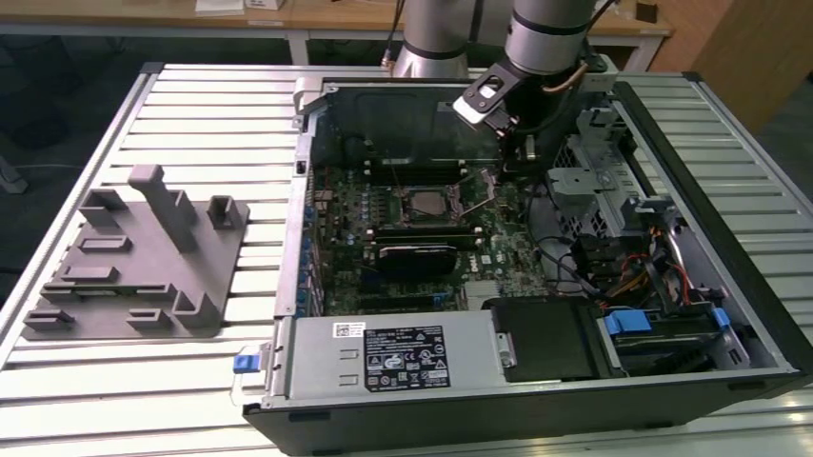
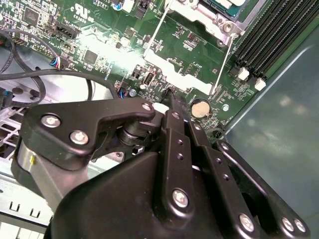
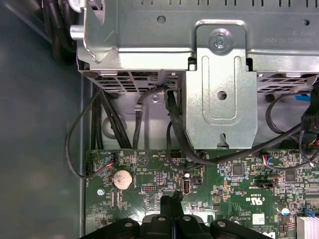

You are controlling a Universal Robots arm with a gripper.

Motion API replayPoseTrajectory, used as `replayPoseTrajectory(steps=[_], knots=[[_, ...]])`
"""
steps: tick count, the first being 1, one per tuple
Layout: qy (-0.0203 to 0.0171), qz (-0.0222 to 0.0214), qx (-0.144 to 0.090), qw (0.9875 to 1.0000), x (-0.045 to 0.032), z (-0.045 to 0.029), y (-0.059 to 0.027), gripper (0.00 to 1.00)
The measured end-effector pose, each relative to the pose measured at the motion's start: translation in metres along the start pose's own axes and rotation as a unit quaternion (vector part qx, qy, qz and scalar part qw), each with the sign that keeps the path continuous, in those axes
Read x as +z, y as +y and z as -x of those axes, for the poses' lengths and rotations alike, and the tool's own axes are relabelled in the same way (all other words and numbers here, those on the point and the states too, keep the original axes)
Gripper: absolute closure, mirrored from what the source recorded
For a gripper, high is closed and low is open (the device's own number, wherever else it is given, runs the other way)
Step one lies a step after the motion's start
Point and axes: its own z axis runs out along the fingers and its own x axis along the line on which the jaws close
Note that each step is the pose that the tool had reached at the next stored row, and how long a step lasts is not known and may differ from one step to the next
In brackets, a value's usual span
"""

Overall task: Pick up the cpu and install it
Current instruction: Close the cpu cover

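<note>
- Cpu (image 1: 426, 202): seen lying in the socket (image 1: 403, 203), its edges hard to make out
- Gripper (image 3: 172, 199): fingers pressed together, body cut off, held beside the socket
- Case (image 1: 508, 414): motherboard (image 1: 343, 248) contained, surrounding the socket

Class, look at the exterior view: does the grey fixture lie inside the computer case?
No, the grey fixture lies on the slatted table, outside the computer case.

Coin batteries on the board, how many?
1. The coin battery sits near the edge of the board, by the case wall, just off the end effector. Others may be hidden.
</note>
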Motion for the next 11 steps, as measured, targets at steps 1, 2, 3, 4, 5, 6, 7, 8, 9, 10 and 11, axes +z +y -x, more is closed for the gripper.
replayPoseTrajectory(steps=[1, 2, 3, 4, 5, 6, 7, 8, 9, 10, 11], knots=[[0.0, 0.0, 0.0, 1.0, 0.0, 0.0, -0.0002, 0.89], [0.0, 0.0, 0.0, 1.0, 0.0, 0.0, -0.0008, 0.89], [0.0, 0.0, 0.0, 1.0, -0.0001, 0.0, -0.0016, 0.89], [0.0, 0.0, 0.0, 1.0, -0.0001, 0.0, -0.0023, 0.89], [0.0, 0.0, 0.0, 1.0, -0.0001, 0.0001, -0.0027, 0.89], [0.0, 0.0, 0.0, 1.0, -0.0001, 0.0001, -0.0027, 0.89], [0.0, 0.0, 0.0, 1.0, -0.0001, 0.0001, -0.0027, 0.89], [0.0, 0.0, 0.0, 1.0, -0.0001, 0.0001, -0.003, 0.89], [0.0, 0.0001, 0.0, 1.0, -0.0002, 0.0001, -0.0081, 0.89], [0.0, 0.0003, 0.0, 1.0, -0.0002, 0.0001, -0.0095, 0.89], [-0.0001, 0.0006, 0.0, 1.0, -0.0003, 0.0002, -0.0111, 0.89]])
